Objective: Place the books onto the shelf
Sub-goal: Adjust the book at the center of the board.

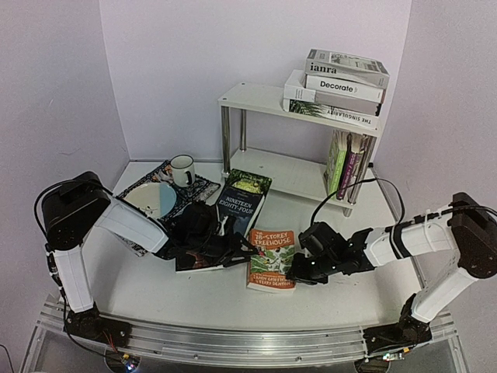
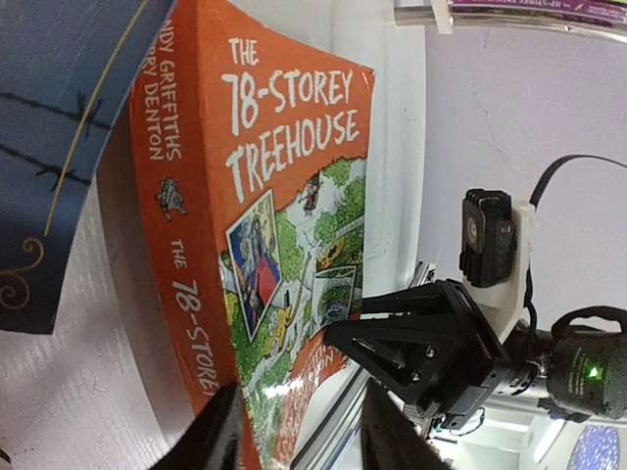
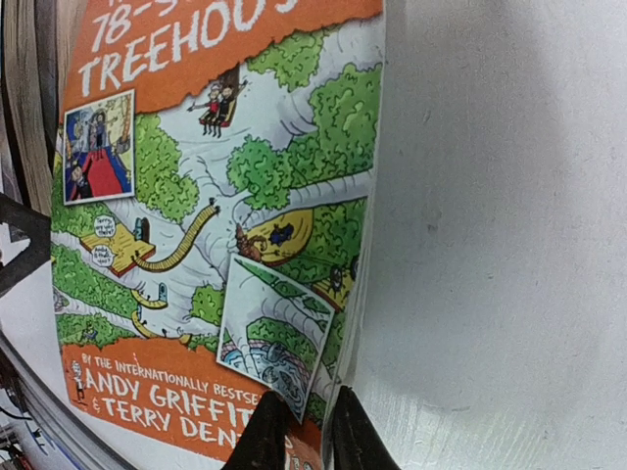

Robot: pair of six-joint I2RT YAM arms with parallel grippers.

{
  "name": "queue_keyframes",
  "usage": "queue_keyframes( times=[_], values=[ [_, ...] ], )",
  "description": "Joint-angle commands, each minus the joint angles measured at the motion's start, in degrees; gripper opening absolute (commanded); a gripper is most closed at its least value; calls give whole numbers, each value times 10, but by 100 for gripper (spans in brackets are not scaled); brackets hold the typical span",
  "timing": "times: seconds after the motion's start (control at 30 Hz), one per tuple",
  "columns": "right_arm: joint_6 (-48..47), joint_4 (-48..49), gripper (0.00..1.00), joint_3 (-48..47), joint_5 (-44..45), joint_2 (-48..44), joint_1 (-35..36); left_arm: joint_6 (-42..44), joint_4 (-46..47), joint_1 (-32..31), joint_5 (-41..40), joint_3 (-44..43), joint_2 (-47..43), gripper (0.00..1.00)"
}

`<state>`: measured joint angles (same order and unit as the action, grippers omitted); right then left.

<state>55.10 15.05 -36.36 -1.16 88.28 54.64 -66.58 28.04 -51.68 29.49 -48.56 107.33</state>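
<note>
Reaching low across the worktop (image 1: 194,301), the left arm stretches rightward, the left end effector (image 1: 237,250) part open astride the spine side of the orange 78-Storey Treehouse paperback (image 1: 271,260), flat before the shelf (image 1: 260,97). The right arm folds inward, the right end effector (image 1: 299,268) pinching the book's opposite edge.

A white table (image 1: 178,299) is occupied by a white 2-tier shelf (image 1: 256,97), a patterned mat (image 1: 200,189), an orange book (image 1: 272,260) and a dark book (image 1: 242,200). Stacked books (image 1: 342,85) are carried on the shelf's top board, and upright books (image 1: 345,163) on the lower one.
</note>
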Motion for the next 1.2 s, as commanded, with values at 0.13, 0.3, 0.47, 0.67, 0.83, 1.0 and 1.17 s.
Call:
queue_keyframes(
  times=[0.13,0.3,0.47,0.67,0.83,1.0,1.17],
  values=[
    [-20,26,4,16,-9,-17,6,14,122,-10,73,-18,-49,21],
    [-28,71,0,31,-32,-24,6,16,122,-10,80,-23,-42,3],
    [-22,79,0,40,-24,-35,6,15,122,4,86,-10,-44,4],
    [-34,78,0,44,-15,-81,6,13,108,28,61,46,-68,12],
    [-74,79,0,36,-21,-135,6,34,93,51,65,63,-95,17],
    [-136,78,0,25,-29,-196,6,72,66,100,71,83,-153,34],
    [-200,61,0,-16,-84,-219,6,127,-2,141,80,79,-197,52]
  ],
)
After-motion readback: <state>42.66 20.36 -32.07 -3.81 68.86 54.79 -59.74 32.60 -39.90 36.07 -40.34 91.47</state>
